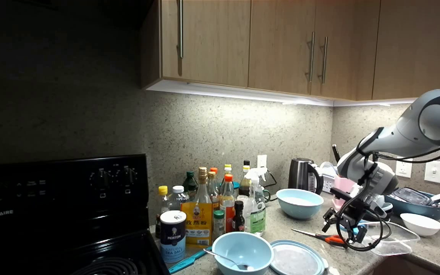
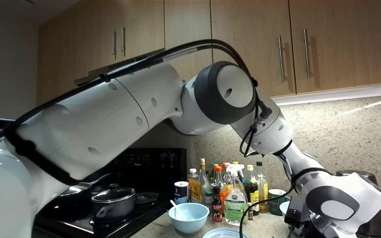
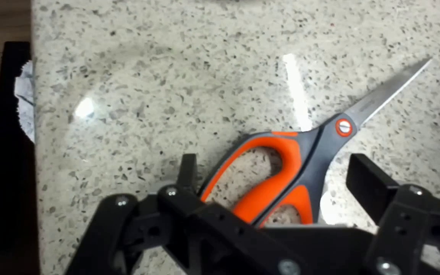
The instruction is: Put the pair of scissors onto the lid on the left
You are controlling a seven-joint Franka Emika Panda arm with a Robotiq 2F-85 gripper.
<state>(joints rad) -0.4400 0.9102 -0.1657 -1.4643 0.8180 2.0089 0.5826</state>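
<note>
The pair of scissors [image 3: 319,156] lies on the speckled counter, with orange and dark grey handles and a metal blade. In the wrist view its blade points to the upper right, and the handle ends are hidden behind my gripper. It also shows in an exterior view [image 1: 334,240]. My gripper [image 3: 278,172] is open, with its two fingers apart on either side of the handles and nothing held. In an exterior view my gripper [image 1: 343,230] is low over the handles. The lid [image 1: 298,260], a flat pale disc with a bluish rim, lies on the counter, partly visible in an exterior view [image 2: 225,234].
A pale teal bowl [image 1: 256,246] with a spoon stands beside the lid. Several bottles [image 1: 227,202] stand behind. Another teal bowl [image 1: 300,209] and a kettle [image 1: 299,175] are farther back. A clear container [image 1: 395,246] is beside my gripper. The counter edge [image 3: 35,160] runs at left.
</note>
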